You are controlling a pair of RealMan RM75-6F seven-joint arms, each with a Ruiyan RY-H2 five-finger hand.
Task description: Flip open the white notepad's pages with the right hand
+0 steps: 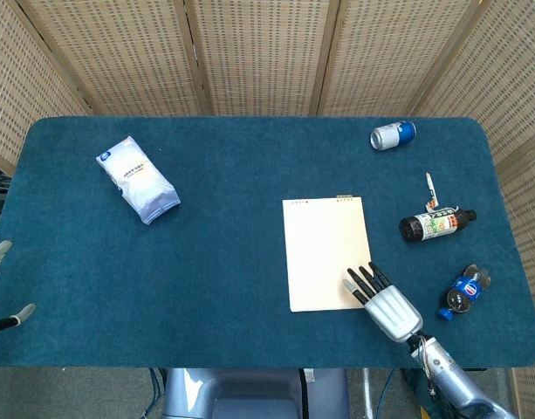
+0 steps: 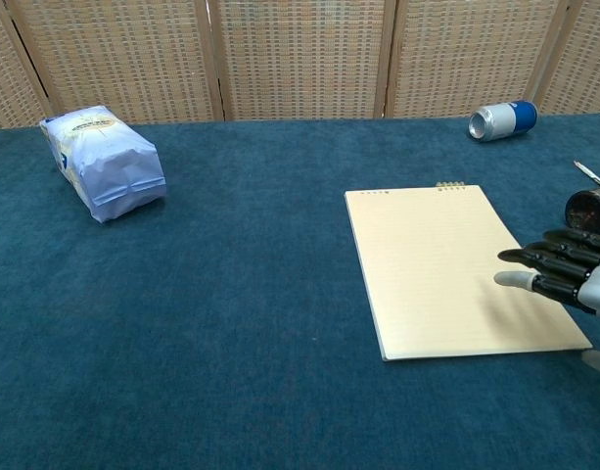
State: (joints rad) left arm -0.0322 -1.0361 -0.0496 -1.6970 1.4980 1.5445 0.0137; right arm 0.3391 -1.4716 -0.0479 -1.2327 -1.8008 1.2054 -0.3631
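Observation:
The notepad [image 1: 326, 251] [image 2: 454, 266] lies flat and open on the blue table, a cream lined page up and its binding at the far edge. My right hand [image 1: 385, 301] [image 2: 566, 271] hovers at the pad's near right corner, fingers stretched out together over the page and holding nothing. Whether the fingertips [image 1: 365, 278] touch the page is not clear. My left hand [image 1: 7, 292] shows only as a few fingertips at the left edge of the head view, raised beside the table and far from the pad.
A white and blue bag [image 1: 138, 178] [image 2: 104, 162] lies at the far left. A can [image 1: 392, 134] [image 2: 501, 119] lies at the back right. A dark sauce bottle [image 1: 435, 223], a pen [image 1: 430, 188] and a small cola bottle [image 1: 462, 291] lie right of the pad.

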